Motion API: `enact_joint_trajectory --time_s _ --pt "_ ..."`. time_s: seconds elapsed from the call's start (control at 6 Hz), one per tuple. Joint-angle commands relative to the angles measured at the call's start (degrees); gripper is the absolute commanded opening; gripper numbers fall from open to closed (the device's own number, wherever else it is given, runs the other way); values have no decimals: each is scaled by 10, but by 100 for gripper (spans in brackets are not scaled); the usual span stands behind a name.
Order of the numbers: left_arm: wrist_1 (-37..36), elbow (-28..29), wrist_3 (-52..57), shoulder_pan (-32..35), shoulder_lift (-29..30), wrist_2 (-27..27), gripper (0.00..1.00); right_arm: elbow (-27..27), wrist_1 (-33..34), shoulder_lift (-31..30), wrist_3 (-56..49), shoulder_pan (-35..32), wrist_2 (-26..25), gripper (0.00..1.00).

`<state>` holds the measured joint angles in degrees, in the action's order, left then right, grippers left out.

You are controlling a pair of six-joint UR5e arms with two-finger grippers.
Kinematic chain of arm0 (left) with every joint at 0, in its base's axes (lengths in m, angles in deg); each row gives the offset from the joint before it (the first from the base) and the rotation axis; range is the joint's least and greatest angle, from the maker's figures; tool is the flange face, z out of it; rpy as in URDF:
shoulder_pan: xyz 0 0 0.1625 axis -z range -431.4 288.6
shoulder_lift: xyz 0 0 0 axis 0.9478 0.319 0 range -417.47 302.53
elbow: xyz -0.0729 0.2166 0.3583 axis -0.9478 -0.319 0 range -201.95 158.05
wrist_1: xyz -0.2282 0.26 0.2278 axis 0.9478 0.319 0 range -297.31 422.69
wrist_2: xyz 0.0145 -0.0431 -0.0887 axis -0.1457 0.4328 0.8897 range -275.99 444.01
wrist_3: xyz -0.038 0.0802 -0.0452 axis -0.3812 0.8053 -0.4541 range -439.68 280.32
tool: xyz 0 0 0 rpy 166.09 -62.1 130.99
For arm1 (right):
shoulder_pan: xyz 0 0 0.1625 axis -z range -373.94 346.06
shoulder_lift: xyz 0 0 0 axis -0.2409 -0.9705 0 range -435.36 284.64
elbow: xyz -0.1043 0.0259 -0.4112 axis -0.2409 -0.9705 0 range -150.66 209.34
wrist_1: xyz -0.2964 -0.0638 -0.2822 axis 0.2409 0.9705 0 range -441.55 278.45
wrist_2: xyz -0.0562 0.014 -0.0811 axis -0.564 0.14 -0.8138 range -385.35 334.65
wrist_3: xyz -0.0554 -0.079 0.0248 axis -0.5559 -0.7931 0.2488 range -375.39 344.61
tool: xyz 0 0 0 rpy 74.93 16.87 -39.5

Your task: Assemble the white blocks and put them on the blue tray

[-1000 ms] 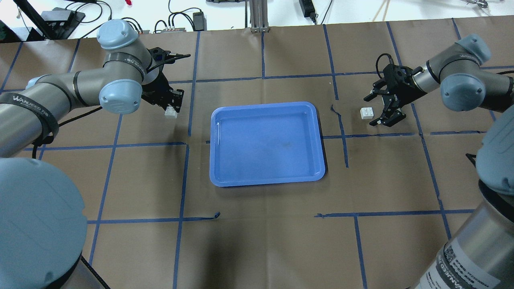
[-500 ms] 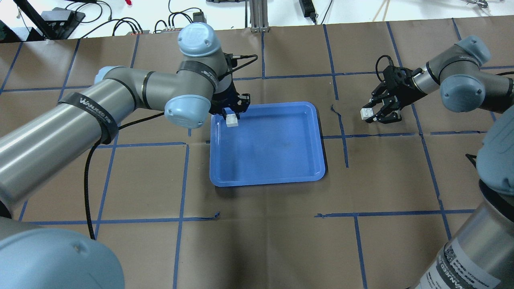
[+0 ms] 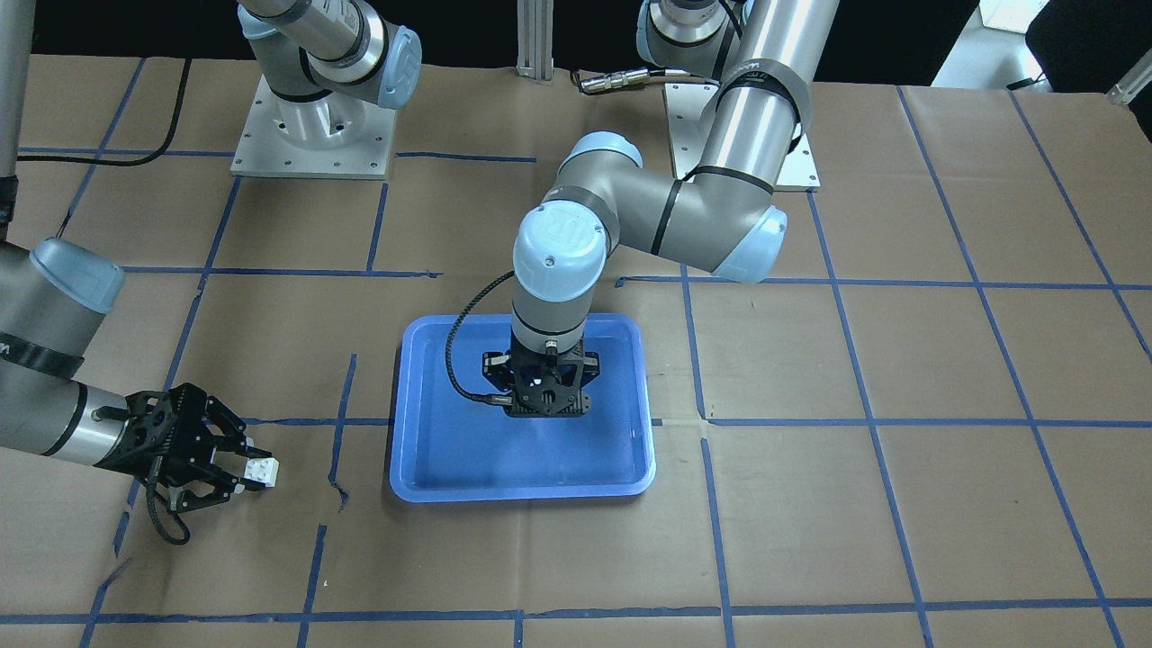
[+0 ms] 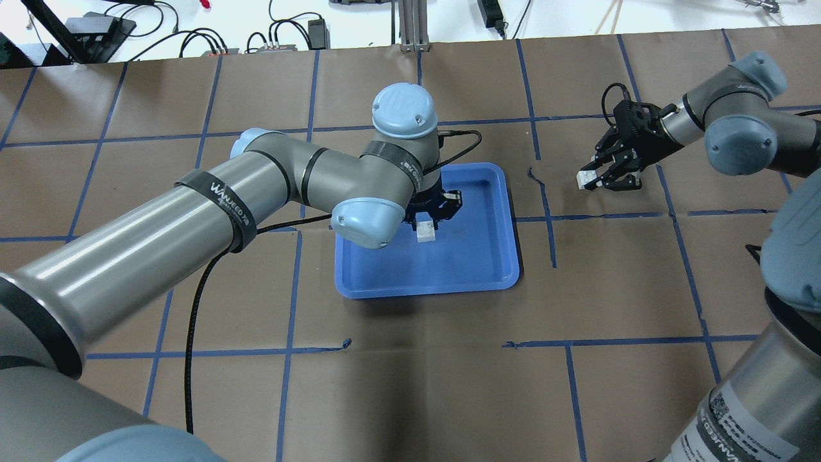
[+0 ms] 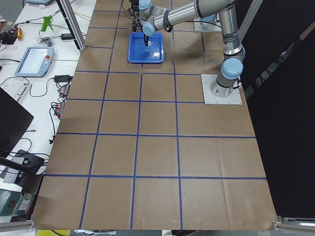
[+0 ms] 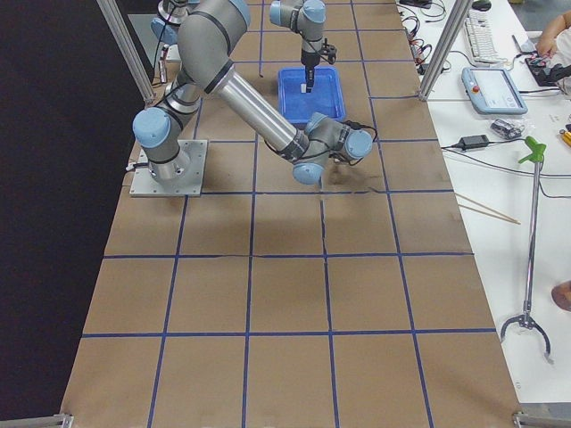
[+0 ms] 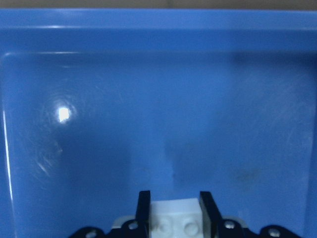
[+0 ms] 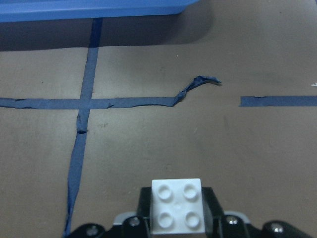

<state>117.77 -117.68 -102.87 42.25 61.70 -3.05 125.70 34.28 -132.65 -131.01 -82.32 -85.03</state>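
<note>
The blue tray (image 4: 478, 250) lies at the table's middle. My left gripper (image 4: 428, 223) is above the tray's middle, shut on a white block (image 4: 424, 231). The left wrist view shows that block (image 7: 176, 217) between the fingers over the tray floor (image 7: 148, 99). In the front-facing view the left gripper (image 3: 540, 400) points down over the tray (image 3: 450, 454) and hides its block. My right gripper (image 4: 593, 179) is to the right of the tray, shut on the second white block (image 4: 585, 179). That block shows studs up in the right wrist view (image 8: 177, 206) and in the front-facing view (image 3: 263, 470).
Brown paper with blue tape lines (image 4: 545, 212) covers the table. A torn tape end (image 8: 200, 82) lies on the paper ahead of the right gripper. The tray's near rim (image 8: 99, 7) shows at the top of the right wrist view. Cables and boxes sit beyond the far edge (image 4: 282, 38).
My left arm carried its block from the table left of the tray to above the tray's middle. My right gripper closed on the second block and stayed in place.
</note>
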Motion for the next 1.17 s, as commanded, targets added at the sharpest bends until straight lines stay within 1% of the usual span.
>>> enact_joint_trajectory --time_s 0.0,0.17,0.67,1.0 --pt "-2 -10 9 5 19 -4 24 -36 -11 -5 6 0 -3 26" --pt "-3 -10 9 5 19 -7 24 -56 -43 -18 7 0 -3 26" --pt "-5 -7 24 3 11 -8 25 -41 -128 -111 3 -1 2 26" --pt "-9 -4 44 -7 12 -16 25 36 -125 -179 6 -2 6 26"
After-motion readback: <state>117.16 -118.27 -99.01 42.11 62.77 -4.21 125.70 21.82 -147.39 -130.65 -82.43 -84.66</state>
